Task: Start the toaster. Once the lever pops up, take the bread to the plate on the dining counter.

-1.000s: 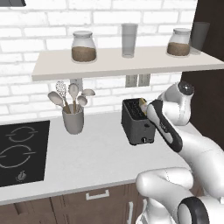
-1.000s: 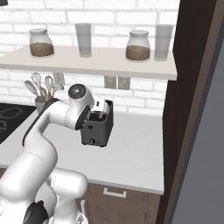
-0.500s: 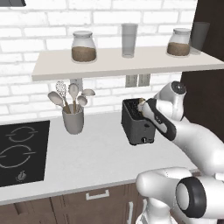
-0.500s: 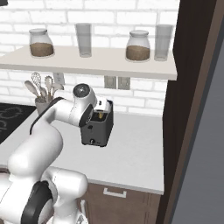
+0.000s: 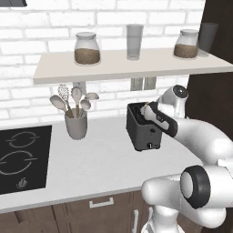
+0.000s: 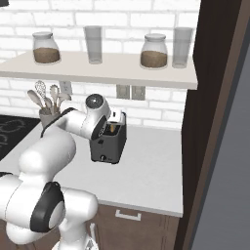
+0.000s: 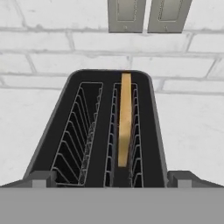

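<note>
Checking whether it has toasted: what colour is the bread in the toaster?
Golden tan, the bread stands in one toaster slot; the hand view shows it best.

Arm on move over last second! Elbow and forearm swung in from toaster's right side, wrist now leaning further across top of toaster (image 5: 142, 129). Claw (image 5: 146, 110) shifted forward to toaster's near end, jaws spread wide as before. In right base view, wrist joint slid right, closer to toaster (image 6: 108, 143), hand now overlapping its top rim. Hand camera looks forward and down at a slant into slots, bread (image 7: 125, 118) standing in right-hand slot, claw (image 7: 112, 178) tips either side of near end.
</note>
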Tool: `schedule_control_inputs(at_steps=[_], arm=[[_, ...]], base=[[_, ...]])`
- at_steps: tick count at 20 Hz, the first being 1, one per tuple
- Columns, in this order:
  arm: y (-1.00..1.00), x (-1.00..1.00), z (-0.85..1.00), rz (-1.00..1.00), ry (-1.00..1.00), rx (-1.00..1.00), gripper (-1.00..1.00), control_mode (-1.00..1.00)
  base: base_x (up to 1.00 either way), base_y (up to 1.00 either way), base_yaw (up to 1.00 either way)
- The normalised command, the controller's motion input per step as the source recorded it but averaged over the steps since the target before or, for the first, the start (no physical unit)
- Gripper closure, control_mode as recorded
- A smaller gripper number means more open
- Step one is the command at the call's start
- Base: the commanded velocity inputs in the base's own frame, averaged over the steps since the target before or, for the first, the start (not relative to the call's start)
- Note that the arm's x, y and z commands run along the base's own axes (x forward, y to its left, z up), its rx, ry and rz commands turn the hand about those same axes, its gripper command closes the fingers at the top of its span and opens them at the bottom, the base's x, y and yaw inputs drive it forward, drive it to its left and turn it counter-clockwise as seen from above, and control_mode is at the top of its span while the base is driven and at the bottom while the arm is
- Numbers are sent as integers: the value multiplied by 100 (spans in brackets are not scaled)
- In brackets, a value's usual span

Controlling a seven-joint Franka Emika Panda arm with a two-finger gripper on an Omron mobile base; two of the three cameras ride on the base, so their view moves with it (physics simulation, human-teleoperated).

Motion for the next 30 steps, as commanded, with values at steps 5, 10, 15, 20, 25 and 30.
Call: schedule_control_inputs(at_steps=[5,10,15,20,25,30], arm=[[-7,25,0,0,2,0,-100,-100],[-11,14,-4,0,2,0,-100,-100],[-3,18,-10,0,2,0,-100,-100],[0,19,-17,0,2,0,-100,-100],[0,17,-19,0,2,0,-100,-100],[0,14,-13,0,2,0,-100,-100]], base=[[0,0,0],[0,0,0],[0,0,0],[0,0,0],[0,0,0],[0,0,0]])
